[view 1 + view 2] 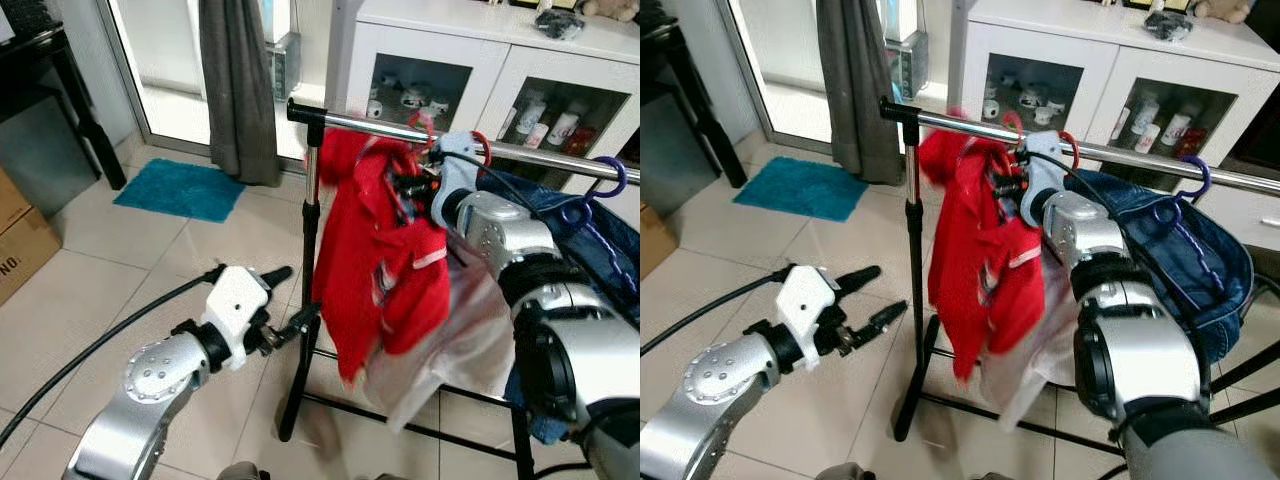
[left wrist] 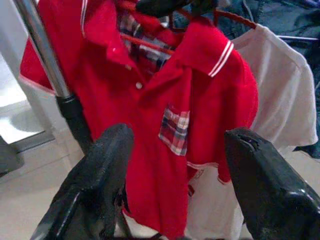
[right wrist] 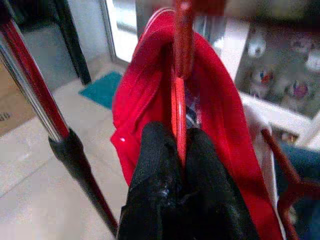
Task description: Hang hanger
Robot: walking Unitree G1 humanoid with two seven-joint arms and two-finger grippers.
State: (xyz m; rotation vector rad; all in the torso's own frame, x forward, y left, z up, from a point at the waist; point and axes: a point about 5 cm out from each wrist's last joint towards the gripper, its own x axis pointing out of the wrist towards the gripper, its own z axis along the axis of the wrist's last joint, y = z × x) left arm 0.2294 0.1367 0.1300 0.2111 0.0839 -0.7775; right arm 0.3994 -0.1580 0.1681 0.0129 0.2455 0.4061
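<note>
Gripping the red hanger (image 3: 179, 100) between closed fingers, right gripper (image 1: 425, 185) holds it, red shirt (image 1: 385, 250) attached, just below the rail (image 1: 380, 126). Hook lies upward of the grip, at the rail. Left gripper (image 1: 865, 300): spread wide, empty, lower, well apart.

A teal mat (image 1: 180, 189) is seen at upper left, a grey curtain (image 1: 238, 85) above it, a white cabinet (image 1: 480, 70) at upper right.

A shirt (image 1: 385, 250) is hung on the rail (image 1: 520, 150), left of a jacket (image 1: 1180, 250); a cabinet (image 1: 480, 70) is placed behind, a mat (image 1: 180, 188) to the left.
</note>
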